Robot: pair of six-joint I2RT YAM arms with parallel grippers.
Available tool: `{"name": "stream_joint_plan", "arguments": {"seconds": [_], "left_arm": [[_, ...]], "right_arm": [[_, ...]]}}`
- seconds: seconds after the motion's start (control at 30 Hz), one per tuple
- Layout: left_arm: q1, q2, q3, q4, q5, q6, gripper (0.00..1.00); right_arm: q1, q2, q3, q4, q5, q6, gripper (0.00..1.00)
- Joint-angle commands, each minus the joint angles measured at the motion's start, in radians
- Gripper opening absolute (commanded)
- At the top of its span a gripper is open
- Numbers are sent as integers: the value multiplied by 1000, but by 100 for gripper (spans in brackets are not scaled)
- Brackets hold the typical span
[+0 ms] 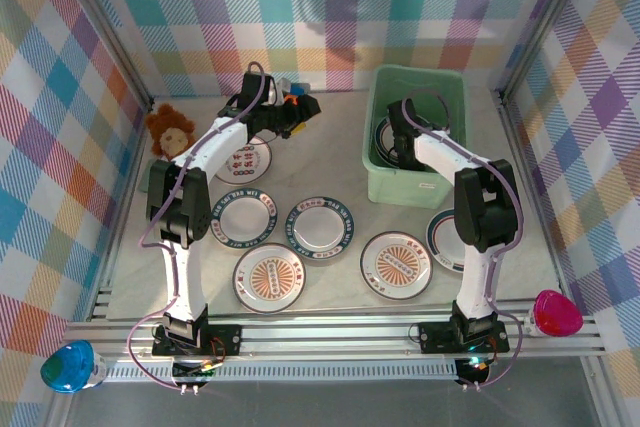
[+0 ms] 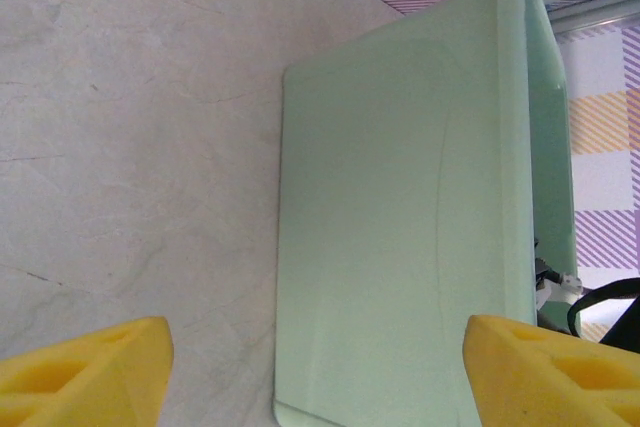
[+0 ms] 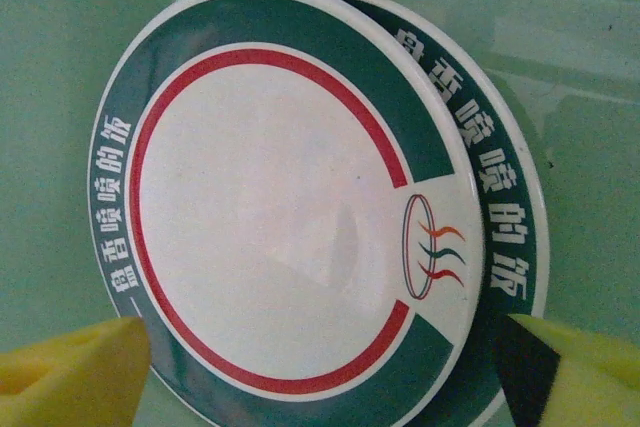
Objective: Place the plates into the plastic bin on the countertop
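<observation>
The right gripper point(image 1: 390, 147) hangs inside the green bin point(image 1: 420, 190), its yellow fingers point(image 3: 70, 377) spread wide and clear of the two stacked plates point(image 3: 290, 207) just beneath. The nearest loose plate point(image 1: 440, 242) lies on the countertop point(image 1: 340, 162) beside this arm, back toward its base. The left gripper point(image 2: 320, 367), also spread, holds nothing.

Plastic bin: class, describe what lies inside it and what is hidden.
Inside the plastic bin lie two teal-rimmed plates. The upper plate covers most of the lower plate, leaving just its right rim visible. Anything beneath them is hidden.
</observation>
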Motion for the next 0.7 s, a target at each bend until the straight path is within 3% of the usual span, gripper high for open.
{"name": "stream_joint_plan", "arguments": {"seconds": [0.0,0.67], "left_arm": [[4,5,30,-7,-4,-4,76],[4,-98,-28,-51,-51,26,76]], "right_arm": [[7,-45,25,1,8,-34,100],[6,-204,-17,-60,54,-123,99]]}}
